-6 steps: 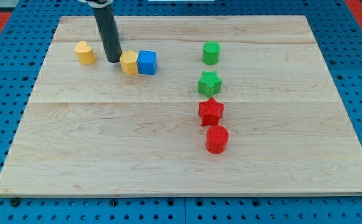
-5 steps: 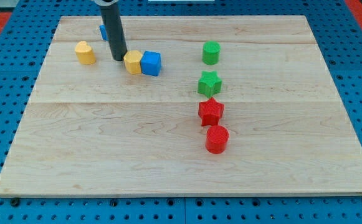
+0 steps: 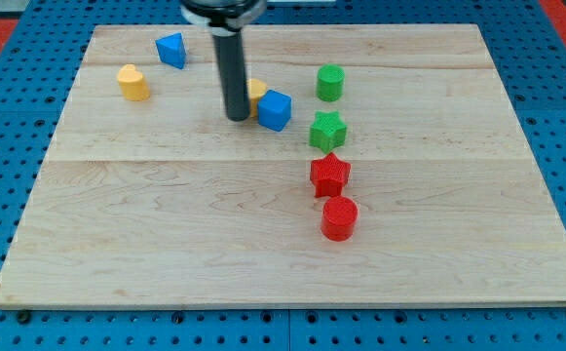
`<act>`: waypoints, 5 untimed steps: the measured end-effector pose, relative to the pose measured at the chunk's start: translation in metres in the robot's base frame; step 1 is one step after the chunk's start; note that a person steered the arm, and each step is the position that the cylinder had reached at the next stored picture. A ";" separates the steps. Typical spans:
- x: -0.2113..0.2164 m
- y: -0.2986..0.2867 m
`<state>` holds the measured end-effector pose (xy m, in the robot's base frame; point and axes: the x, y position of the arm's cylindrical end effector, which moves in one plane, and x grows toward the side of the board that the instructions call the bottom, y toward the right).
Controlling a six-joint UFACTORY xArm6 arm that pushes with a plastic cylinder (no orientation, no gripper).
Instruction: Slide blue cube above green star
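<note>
The blue cube [image 3: 275, 109] lies on the wooden board, turned at an angle, left of and slightly above the green star [image 3: 327, 130]. A yellow block [image 3: 256, 95] sits against the cube's upper left, partly hidden by the rod. My tip [image 3: 237, 117] rests on the board just left of the yellow block and the blue cube. A small gap separates the cube from the star.
A green cylinder [image 3: 330, 83] stands above the green star. A red star [image 3: 329, 175] and a red cylinder [image 3: 339, 217] lie below it. A blue triangular block [image 3: 171, 49] and a second yellow block [image 3: 133, 83] lie at the upper left of the board [image 3: 166, 224].
My tip moved right, pushing the yellow block and the blue cube right toward the green star. The cube has rotated. The blue triangular block is now uncovered.
</note>
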<state>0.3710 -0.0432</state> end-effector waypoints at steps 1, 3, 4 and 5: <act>0.000 0.026; 0.000 0.031; 0.000 0.035; 0.000 0.043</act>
